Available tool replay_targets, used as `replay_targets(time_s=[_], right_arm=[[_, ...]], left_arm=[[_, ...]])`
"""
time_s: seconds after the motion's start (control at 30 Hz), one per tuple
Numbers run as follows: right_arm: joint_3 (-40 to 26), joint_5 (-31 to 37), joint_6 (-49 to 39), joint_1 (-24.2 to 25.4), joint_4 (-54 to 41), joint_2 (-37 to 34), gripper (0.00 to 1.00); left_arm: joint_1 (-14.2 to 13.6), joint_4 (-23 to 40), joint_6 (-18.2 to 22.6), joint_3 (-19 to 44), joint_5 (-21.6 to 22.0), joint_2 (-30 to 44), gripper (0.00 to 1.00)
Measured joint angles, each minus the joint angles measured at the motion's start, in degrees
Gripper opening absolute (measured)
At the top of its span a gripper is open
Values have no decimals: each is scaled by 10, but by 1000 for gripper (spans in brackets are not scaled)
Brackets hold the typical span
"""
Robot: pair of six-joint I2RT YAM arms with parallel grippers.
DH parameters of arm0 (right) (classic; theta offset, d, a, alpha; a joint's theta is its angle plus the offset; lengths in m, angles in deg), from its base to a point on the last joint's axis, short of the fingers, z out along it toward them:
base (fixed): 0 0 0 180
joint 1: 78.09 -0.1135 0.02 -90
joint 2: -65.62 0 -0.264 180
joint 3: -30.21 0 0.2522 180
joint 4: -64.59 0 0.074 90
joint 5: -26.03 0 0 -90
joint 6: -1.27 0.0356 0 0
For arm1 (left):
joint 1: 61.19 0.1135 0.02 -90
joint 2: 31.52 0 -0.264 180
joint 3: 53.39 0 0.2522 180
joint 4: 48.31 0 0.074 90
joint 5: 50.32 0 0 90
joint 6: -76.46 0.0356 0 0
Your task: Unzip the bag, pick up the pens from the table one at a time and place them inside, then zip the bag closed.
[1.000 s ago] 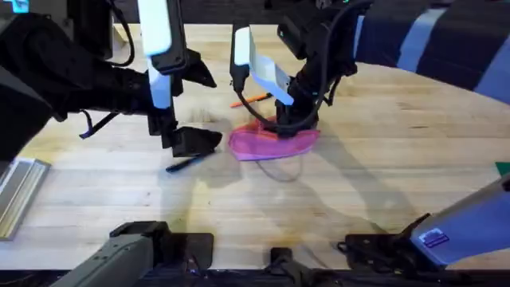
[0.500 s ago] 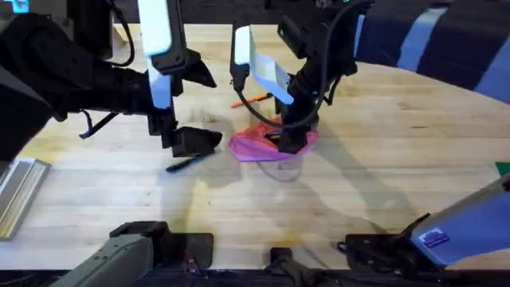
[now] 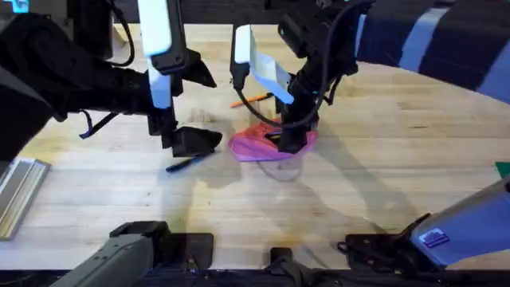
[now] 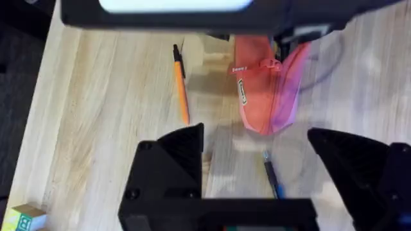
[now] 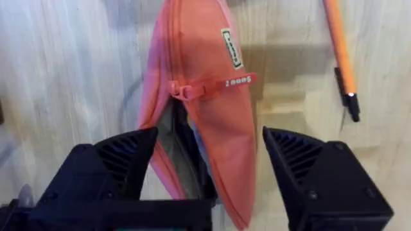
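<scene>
We are looking at a lab-style robot workstation: a pale plank table [image 3: 414, 143] is carrying two mounted arms, with cables trailing overhead.

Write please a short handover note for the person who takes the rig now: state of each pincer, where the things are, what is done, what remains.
Left pincer: open, holding nothing, over the table just above the dark pen.
Right pincer: open, straddling the right end of the pink bag.
Bag: lies at mid-table, zipper partly open with a gap at the right pincer's end; pull tab lies across the fabric.
Orange pen: on the table behind the bag.
Done: unzipping begun.
Left: open the bag fully if needed, put in both pens one at a time, zip it closed.
</scene>
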Motion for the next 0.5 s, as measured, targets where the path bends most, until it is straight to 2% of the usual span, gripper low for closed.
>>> replay_targets(time_s=[0.5], right_arm=[[0, 0, 15, 0, -20, 133, 997]], left_arm=[[0, 0, 0, 0, 0, 0, 993]])
